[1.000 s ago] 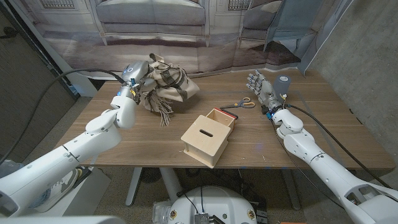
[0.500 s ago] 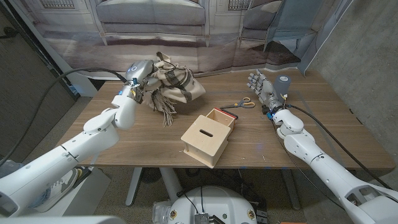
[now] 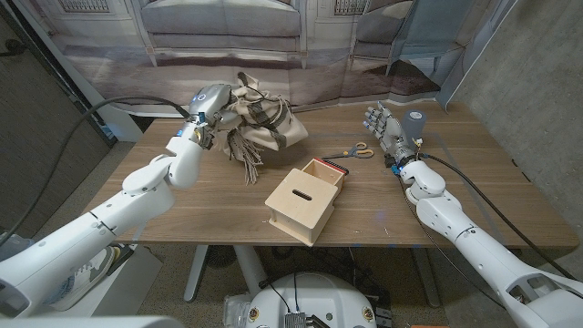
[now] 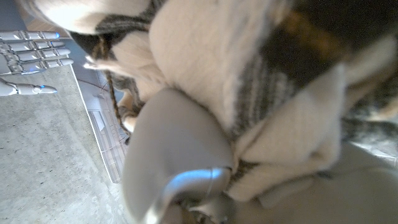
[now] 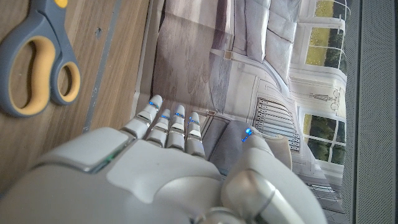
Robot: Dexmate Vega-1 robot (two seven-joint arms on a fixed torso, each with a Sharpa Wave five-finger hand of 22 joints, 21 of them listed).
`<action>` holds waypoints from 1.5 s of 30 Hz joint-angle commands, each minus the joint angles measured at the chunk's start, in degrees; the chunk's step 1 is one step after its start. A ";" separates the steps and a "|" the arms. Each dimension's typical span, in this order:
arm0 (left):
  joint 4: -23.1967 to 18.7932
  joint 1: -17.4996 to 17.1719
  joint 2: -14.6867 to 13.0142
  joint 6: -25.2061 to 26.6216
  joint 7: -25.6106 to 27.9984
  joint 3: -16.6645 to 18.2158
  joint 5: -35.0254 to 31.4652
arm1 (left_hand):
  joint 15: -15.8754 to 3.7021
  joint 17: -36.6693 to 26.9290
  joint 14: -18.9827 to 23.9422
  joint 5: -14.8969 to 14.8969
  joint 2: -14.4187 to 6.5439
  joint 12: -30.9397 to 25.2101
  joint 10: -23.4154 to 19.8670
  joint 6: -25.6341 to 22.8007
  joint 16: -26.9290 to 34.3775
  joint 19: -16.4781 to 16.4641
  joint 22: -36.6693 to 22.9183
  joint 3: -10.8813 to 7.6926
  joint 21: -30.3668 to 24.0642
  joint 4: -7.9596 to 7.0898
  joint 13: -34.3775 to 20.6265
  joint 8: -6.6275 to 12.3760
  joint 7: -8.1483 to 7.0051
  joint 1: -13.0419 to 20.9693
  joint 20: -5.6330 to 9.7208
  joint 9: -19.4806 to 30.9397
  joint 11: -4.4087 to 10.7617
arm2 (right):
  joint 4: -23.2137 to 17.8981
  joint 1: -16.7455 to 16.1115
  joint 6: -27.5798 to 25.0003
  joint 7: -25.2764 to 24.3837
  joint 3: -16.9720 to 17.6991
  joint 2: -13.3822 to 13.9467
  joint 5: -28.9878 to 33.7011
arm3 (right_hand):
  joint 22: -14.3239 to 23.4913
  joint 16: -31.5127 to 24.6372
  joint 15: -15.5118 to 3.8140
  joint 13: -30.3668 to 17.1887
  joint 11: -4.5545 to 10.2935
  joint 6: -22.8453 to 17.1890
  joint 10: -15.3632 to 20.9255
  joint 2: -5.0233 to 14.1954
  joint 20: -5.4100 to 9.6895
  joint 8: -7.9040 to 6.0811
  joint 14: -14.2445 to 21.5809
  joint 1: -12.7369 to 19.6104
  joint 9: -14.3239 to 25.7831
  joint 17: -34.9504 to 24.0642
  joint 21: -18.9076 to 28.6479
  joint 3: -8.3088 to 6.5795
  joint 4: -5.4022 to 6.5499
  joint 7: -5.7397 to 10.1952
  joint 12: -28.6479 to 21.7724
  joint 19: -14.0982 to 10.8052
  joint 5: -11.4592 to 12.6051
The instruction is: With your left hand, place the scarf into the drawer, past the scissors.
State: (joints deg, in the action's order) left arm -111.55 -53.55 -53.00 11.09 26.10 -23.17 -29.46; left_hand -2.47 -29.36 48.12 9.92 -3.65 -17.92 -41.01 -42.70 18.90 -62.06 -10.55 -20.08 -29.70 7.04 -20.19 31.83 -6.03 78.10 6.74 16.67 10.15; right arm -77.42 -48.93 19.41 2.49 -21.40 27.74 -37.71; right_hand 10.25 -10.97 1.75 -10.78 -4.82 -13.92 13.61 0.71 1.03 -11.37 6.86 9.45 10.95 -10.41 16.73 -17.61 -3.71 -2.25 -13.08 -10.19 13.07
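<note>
The scarf point(image 3: 260, 128), bunched in the left hand point(image 3: 208, 107) and lifted over the table's far left, fringe hanging, lies left of the open drawer point(image 3: 321, 175), the scissors point(image 3: 353, 153) beyond, by the empty, straight-fingered right hand point(image 3: 383, 128).

Left hand point(image 3: 205, 107) partly hidden by the scarf point(image 3: 260, 128) in the head view — fingers lost in the folds. Scarf point(image 4: 261, 93) blurred and cut off in the left wrist view. Scissors point(image 5: 34, 59) cropped at the right wrist picture's edge — blades out of sight. Inside of the drawer point(image 3: 322, 173) too shallowly seen to make out. Right hand point(image 3: 384, 128) small, palm side hidden.
</note>
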 commanded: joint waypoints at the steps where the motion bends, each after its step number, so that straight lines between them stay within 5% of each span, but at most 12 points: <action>1: -0.90 -0.43 0.53 -1.66 -0.28 0.38 -2.25 | -10.78 -0.29 4.14 0.37 -1.05 0.06 -0.59 -4.83 0.04 0.17 -0.08 -0.01 -0.33 -0.46 -0.19 0.63 4.07 -1.41 -0.09 0.21 -0.09 | -0.12 0.05 0.24 -0.15 0.01 -0.02 0.25 | 0.19 0.00 0.09 -0.29 -0.04 -0.59 0.58 -0.03 0.10 -0.08 0.74 0.67 0.17 -0.15 -0.10 -0.21 -0.33 -0.02 -0.11 -0.40 -0.02; 45: -3.03 0.43 2.85 -7.27 -1.33 0.30 -7.17 | -10.89 -1.17 5.14 0.30 -1.25 0.86 -1.58 -5.48 -0.67 0.31 -0.05 0.29 -1.15 -0.21 -1.01 1.04 4.13 -1.46 0.28 -0.13 0.00 | -0.91 -0.31 0.38 -0.42 0.52 0.36 0.03 | 0.22 0.10 0.03 -0.29 0.15 -0.64 0.69 0.14 0.17 -0.07 0.78 0.63 0.17 -0.16 -0.78 -0.08 -0.48 -0.09 -0.07 -0.70 -0.03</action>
State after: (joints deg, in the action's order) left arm -113.76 -52.10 -50.31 5.08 23.84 -23.41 -35.60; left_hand -2.91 -30.33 49.16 9.96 -3.21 -17.24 -42.14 -43.00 18.13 -61.72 -10.37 -19.84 -30.59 6.81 -20.88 32.49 -6.33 77.65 6.88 16.37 10.04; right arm -77.97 -49.03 19.67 2.11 -20.86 28.09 -37.74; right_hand 10.25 -10.97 1.84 -10.78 -4.82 -13.92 13.61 0.70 1.19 -11.37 7.38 9.45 10.95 -10.41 16.08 -17.55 -3.78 -2.25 -13.08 -10.35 13.07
